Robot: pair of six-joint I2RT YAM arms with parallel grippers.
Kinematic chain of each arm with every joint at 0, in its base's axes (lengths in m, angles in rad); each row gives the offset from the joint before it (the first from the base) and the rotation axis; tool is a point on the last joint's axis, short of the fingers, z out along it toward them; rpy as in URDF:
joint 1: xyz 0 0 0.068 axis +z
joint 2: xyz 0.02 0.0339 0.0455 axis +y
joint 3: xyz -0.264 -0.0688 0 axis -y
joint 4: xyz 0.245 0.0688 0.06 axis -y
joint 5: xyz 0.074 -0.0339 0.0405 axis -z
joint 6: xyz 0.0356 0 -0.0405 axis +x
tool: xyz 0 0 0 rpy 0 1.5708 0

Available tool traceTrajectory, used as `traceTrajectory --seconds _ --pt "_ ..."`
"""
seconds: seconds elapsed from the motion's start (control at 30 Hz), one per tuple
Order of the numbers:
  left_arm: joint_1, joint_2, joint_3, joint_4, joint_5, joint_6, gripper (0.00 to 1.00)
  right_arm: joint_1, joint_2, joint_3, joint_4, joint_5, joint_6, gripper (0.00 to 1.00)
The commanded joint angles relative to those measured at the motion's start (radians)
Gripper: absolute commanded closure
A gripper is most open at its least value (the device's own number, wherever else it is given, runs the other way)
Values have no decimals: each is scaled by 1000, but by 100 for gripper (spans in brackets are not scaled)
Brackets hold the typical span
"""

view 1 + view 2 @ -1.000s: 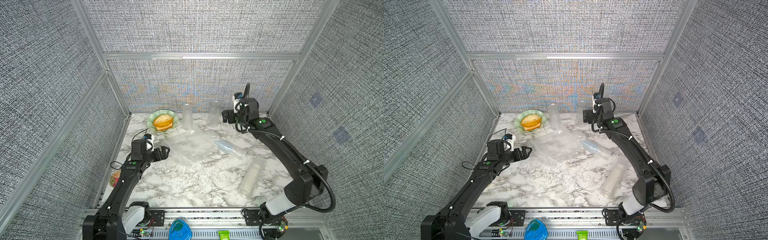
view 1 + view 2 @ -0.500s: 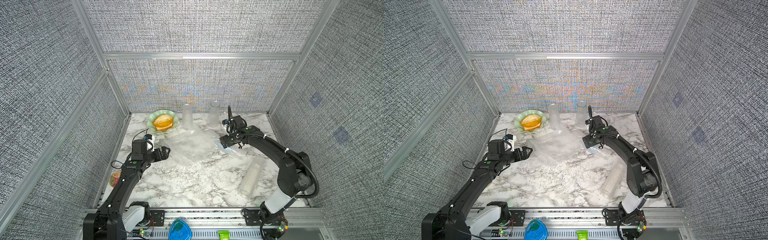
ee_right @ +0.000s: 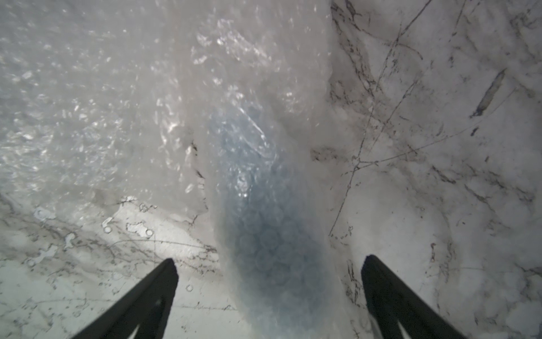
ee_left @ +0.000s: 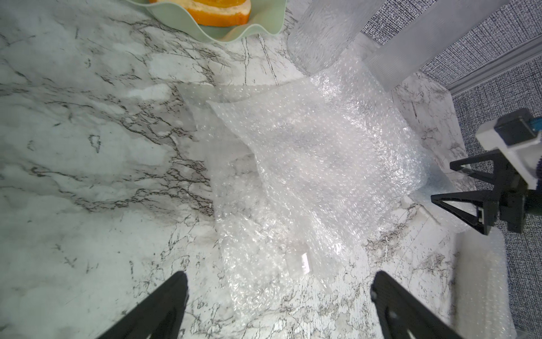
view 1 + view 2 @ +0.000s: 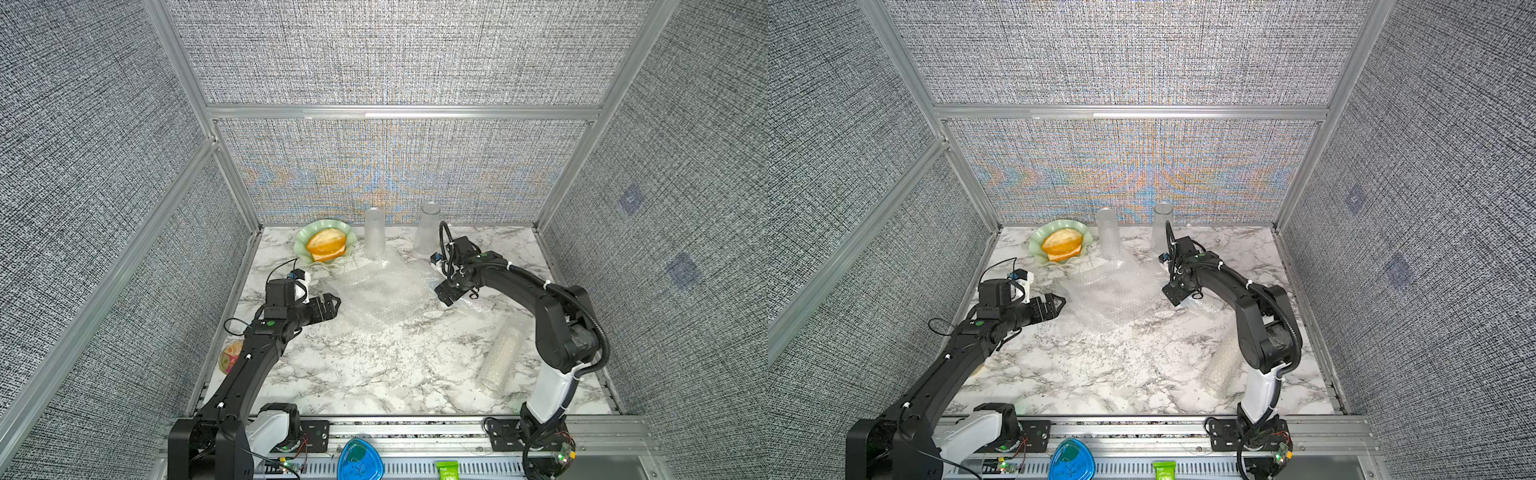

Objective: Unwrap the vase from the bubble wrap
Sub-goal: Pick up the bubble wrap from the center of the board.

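The vase (image 3: 264,234) shows as a bluish shape lying on the marble, still inside bubble wrap. My right gripper (image 3: 269,261) is open and low over it, one finger on each side with a gap to the wrap. In both top views the right gripper (image 5: 446,293) (image 5: 1173,297) sits at the right edge of a loose crinkled pile of bubble wrap (image 5: 382,291) (image 5: 1113,291) (image 4: 308,176). At the pile's left edge my left gripper (image 5: 328,305) (image 4: 278,276) is open and holds nothing.
Two clear upright vessels (image 5: 374,232) (image 5: 430,228) stand at the back wall beside a green wavy dish (image 5: 303,245) holding an orange piece. A bubble-wrap roll (image 5: 503,357) lies front right. A coloured disc (image 5: 230,357) lies by the left wall.
The right arm has swung down from high at the back wall to the table and now straddles the wrapped vase. The left arm has not moved.
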Motion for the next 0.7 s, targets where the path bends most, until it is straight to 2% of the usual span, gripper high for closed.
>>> traceTrajectory --seconds 0.0,0.17,0.33,0.47,0.67 --pt "-1 -1 8 -11 -17 15 0 0 51 46 -31 9 -58 8" --pt "0 -1 9 -10 -25 17 1 0 145 119 -67 5 -87 10" --pt "0 4 15 -17 -24 18 1 1 196 165 -126 12 -85 20" --pt "0 0 15 -13 -25 18 1 -4 162 148 -128 6 -59 40" --pt "0 -9 13 -14 -22 16 1 -15 82 103 -125 -1 5 59"
